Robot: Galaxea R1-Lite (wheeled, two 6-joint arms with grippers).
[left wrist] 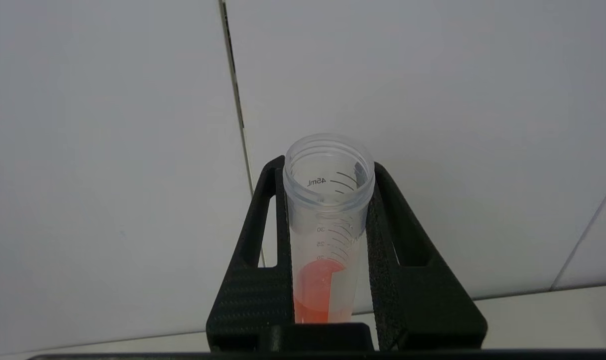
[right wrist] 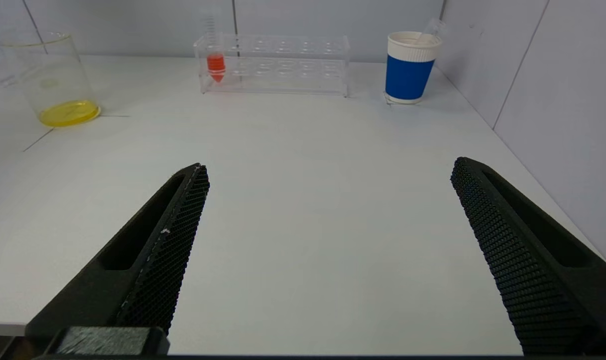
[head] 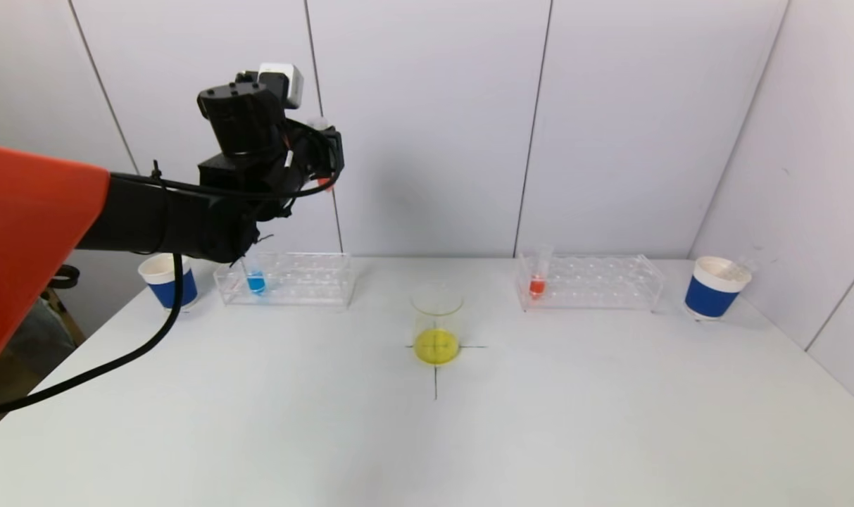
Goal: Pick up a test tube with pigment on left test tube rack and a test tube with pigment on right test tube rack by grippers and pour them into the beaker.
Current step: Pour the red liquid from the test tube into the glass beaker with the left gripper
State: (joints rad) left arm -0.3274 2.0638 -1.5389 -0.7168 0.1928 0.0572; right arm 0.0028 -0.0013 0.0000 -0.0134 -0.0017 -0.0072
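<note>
The left gripper hangs high above the left rack, clamped on an open tube with pale red liquid at its bottom. The tube is smooth clear plastic with printed marks and a threaded, uncapped mouth, so a quick tilt on the way could spill before it reaches the beaker. It might also slip between the ribbed black pads. A blue tube stands in the left rack. The beaker, glass with yellow liquid, sits mid-table on a cross mark. A red tube waits in the clear right rack. The right gripper sits low and near, spread wide and empty.
</note>
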